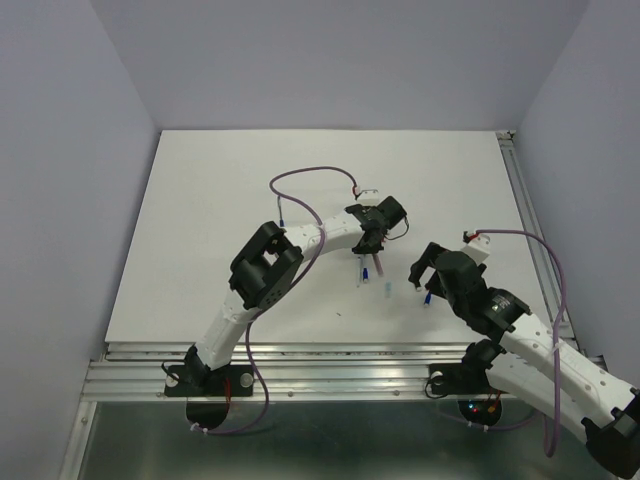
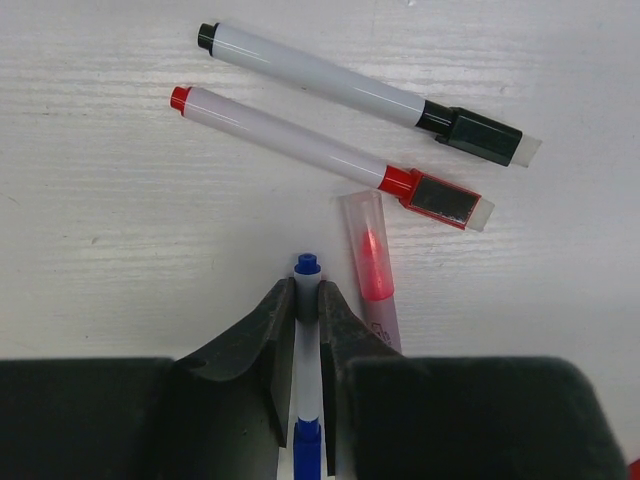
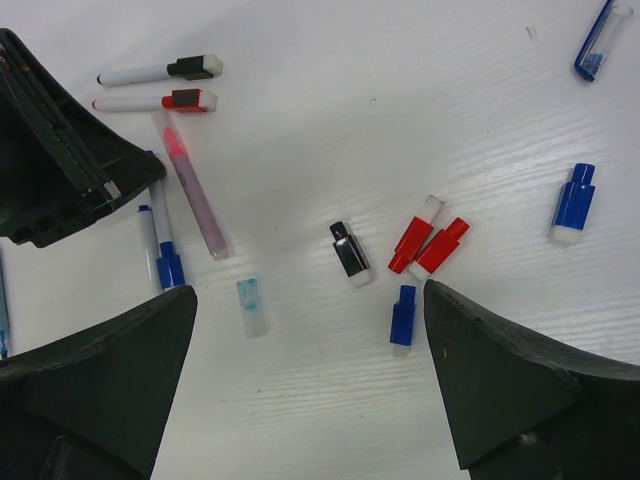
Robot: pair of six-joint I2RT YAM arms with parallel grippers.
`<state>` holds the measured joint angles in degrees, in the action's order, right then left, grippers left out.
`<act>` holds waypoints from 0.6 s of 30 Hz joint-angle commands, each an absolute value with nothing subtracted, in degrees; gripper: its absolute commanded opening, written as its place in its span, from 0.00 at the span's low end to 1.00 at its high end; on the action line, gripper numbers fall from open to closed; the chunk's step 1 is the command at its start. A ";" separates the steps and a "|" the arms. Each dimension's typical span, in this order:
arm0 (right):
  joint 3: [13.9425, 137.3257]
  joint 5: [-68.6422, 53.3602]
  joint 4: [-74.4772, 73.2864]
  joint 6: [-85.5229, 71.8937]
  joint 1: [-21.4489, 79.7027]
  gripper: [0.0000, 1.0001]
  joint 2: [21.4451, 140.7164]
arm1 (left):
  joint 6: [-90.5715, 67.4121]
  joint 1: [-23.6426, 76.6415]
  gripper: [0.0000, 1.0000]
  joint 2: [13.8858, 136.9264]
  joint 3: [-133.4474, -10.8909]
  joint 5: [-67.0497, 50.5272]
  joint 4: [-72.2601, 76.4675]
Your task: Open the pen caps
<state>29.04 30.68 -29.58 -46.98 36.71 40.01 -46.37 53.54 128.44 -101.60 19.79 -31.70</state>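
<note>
From above, the left gripper [image 1: 370,245] is seen lowered over the middle of the white table [image 1: 220,200]. A few pens lie just on its near side, too small to be told apart. The right gripper [image 1: 422,272] is held to the right of the left gripper, apart from it.

In the left wrist view, the left gripper is shown clenched on a blue pen [image 2: 307,268], whose blue tip sticks out past the fingertips. A translucent pink barrel [image 2: 368,262] is laid just beside the gripper's right-hand finger. Beyond the gripper, two pens are laid side by side at a slant. The nearer is a red pen [image 2: 285,130] with its red cap [image 2: 438,197] seated on it. The farther is a black pen [image 2: 320,75] with its black cap [image 2: 478,135] seated on it.

In the right wrist view, the right gripper [image 3: 307,290] is seen released, with its fingers spread wide and nothing grasped. Loose pen caps are scattered rightward of the left gripper in this view. Nearest to it is a pale blue cap [image 3: 253,306], followed by a loose black cap [image 3: 350,252]. Next come two loose red caps [image 3: 443,246], side by side, with a loose blue cap [image 3: 403,316] near them. A second blue cap [image 3: 573,200] is found farthest from the left gripper, well apart.
</note>
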 commanded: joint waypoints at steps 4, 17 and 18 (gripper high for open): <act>27.77 29.81 -28.39 -46.76 36.39 1.00 38.59 | -46.32 53.96 0.00 124.11 -104.33 22.06 -34.45; 23.30 -3.05 -7.67 -41.30 36.39 1.00 39.44 | -47.90 54.14 0.00 105.21 -87.91 21.36 -25.67; 23.12 -4.73 -3.38 -41.92 36.39 1.00 41.12 | -48.25 54.14 0.00 103.55 -87.02 21.27 -25.23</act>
<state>24.88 8.01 -17.93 -42.13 36.71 37.12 -47.05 53.67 109.60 -90.39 20.53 -28.42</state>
